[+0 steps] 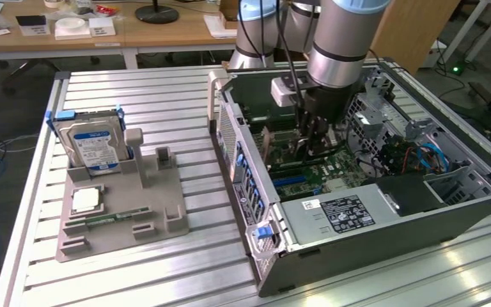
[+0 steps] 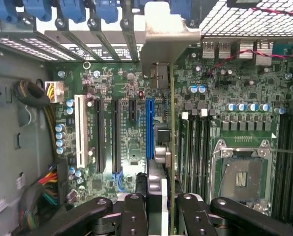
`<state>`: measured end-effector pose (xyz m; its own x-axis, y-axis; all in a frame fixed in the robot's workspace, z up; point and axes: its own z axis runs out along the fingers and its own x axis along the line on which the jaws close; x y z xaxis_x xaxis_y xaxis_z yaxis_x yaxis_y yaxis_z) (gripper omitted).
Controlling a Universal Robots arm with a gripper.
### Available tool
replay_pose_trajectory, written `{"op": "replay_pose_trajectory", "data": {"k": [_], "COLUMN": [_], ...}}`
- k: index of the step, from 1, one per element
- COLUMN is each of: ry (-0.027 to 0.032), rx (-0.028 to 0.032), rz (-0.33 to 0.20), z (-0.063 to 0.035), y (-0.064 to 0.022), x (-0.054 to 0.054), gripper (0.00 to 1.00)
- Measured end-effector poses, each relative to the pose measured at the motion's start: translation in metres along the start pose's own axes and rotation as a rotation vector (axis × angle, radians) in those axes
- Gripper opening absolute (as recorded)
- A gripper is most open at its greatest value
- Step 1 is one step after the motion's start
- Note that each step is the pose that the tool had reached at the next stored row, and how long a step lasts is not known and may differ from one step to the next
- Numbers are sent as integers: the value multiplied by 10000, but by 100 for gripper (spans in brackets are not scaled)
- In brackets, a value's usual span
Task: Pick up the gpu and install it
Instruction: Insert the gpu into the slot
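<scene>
Nearest the wrist camera, our gripper [image 2: 161, 206] is clamped on the gpu [image 2: 171, 123], its black fingers [image 2: 134, 211] pressed to either side of the card, which we see edge-on running away from us to its silver bracket [image 2: 168, 37].

Going left to right across the wrist view: the grey case wall [image 2: 13, 123] with a cable bundle [image 2: 38, 96], then the white slot [image 2: 80, 130], two black slots, a short black one and the blue slot [image 2: 149, 128]. The card stands just past the blue slot, and beyond it lie the memory slots [image 2: 195, 142] and the bare CPU socket [image 2: 242, 172].

In the exterior view, from its left: the grey tray [image 1: 126, 204] with the hard drive [image 1: 92, 147] upright in it, then the open case [image 1: 357, 179] with the arm [image 1: 344, 45] reaching down inside, the gripper [image 1: 314, 137] low over the motherboard.

We judge the step to be seating the card. Whether its edge is already in a slot we cannot tell, since the card hides its own foot. To do this well we should:
- keep the card upright and parallel to the slot
- line the bracket up with its opening at the rear wall
- press straight down, evenly along the length
- stop if one end sinks before the other
</scene>
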<state>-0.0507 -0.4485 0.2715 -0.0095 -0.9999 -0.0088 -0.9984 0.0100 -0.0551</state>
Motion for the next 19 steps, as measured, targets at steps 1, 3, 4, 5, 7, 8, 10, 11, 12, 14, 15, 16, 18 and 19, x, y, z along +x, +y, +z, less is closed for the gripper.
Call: {"op": "replay_pose_trajectory", "data": {"k": [1, 3, 4, 5, 7, 8, 10, 11, 12, 14, 15, 16, 18, 19], "ry": [0, 2, 1, 0, 1, 2, 0, 0, -2, 0, -1, -1, 0, 0], "rx": [-3, -7, -8, -8, -9, -9, -8, -8, -8, -9, -9, -8, -10, -10], "rz": [-1, -1, 0, 1, 0, 0, -2, -1, -1, 0, 1, 1, -1, -1], "z": [9, 25, 31, 37, 47, 50, 59, 62, 65, 70, 74, 78, 84, 89], "y": [3, 6, 6, 8, 22, 29, 32, 33, 33, 35, 36, 40, 57, 63], "x": [1, 7, 12, 14, 15, 16, 19, 25, 31, 43, 45, 47, 48, 48], "gripper": [28, 28, 28, 28, 28, 28, 28, 28, 28, 28, 28, 28, 28, 28]}}
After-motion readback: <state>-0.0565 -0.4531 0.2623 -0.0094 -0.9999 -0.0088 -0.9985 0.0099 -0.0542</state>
